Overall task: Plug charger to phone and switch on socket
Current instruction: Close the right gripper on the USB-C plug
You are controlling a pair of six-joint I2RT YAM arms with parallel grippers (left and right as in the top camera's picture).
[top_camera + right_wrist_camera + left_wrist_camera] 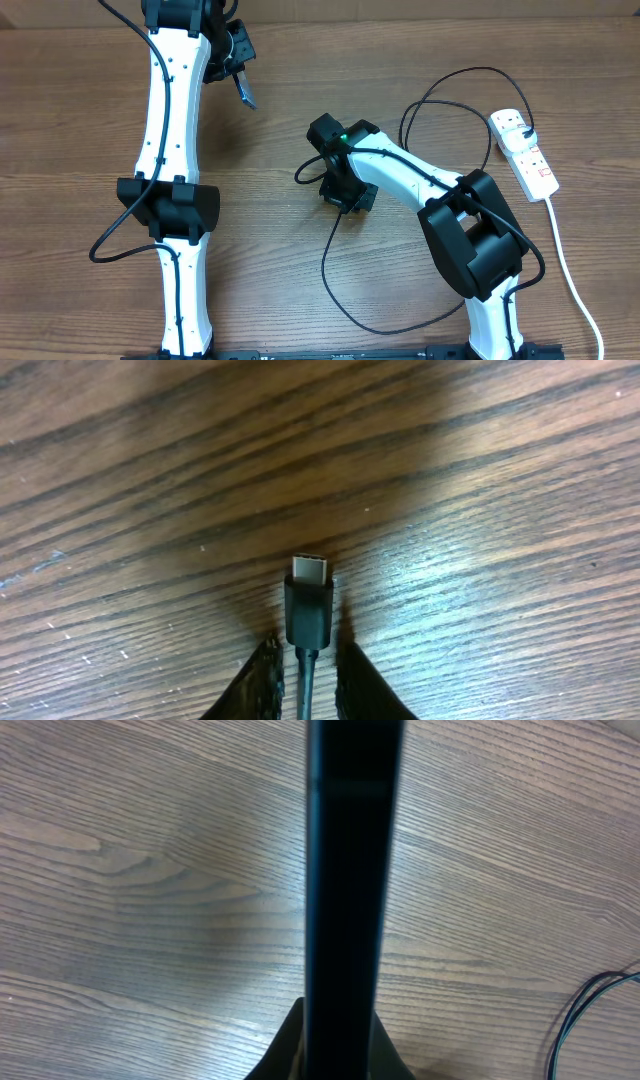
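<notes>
The phone (345, 870) shows edge-on as a dark slab running up the left wrist view, and my left gripper (335, 1020) is shut on its near end. From overhead, the left gripper (235, 70) holds the phone (246, 92) above the table's far left. The charger (308, 600), a black connector with a metal tip, lies on the wood. My right gripper (308, 652) straddles the thin cable just behind it, with a small gap on each side. Seen from above, the right gripper (345, 192) is at mid-table and the charger (325, 262) cable loops away toward the socket (525, 150).
The white power strip lies at the far right with a black plug (527, 133) in it. Its thick white cord (570, 270) trails to the front edge. The black cable loops across the wood around the right arm's base (475, 240).
</notes>
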